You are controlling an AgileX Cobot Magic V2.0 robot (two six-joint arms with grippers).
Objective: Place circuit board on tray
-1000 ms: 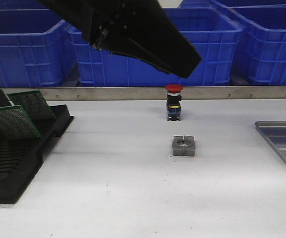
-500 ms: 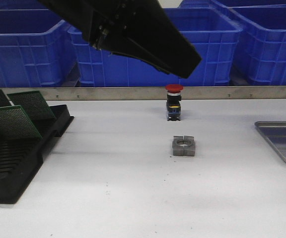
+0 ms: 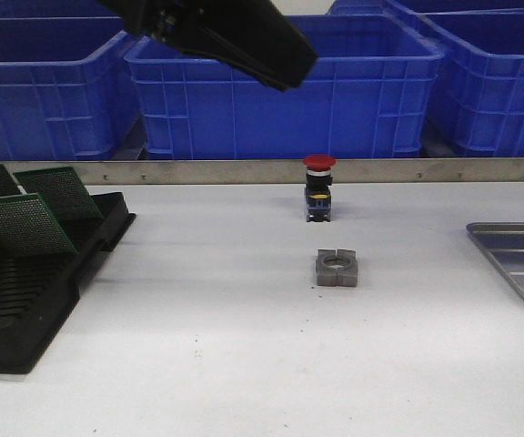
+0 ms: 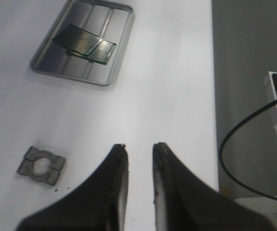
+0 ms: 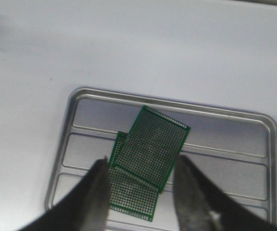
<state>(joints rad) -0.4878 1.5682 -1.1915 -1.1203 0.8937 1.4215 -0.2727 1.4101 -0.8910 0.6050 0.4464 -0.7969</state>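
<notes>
Lifted since a moment ago, the left gripper point(image 4: 137, 147) hangs high over the table, jaws narrowly parted (nothing between). Right gripper point(image 5: 139, 164) hovers spread above two circuit boards point(image 5: 150, 147) on the tray point(image 5: 76, 108)

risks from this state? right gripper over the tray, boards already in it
1. The two circuit boards overlap, the upper one tilted across the lower. Another board added on top may slide or sit unevenly.
2. The right gripper hangs open directly above the stack; a careless descent could hit or drag the boards across the tray.
3. The left gripper, slightly open and empty, is high over the table. Its route to the rack leads away from the metal nut and red button.
</notes>
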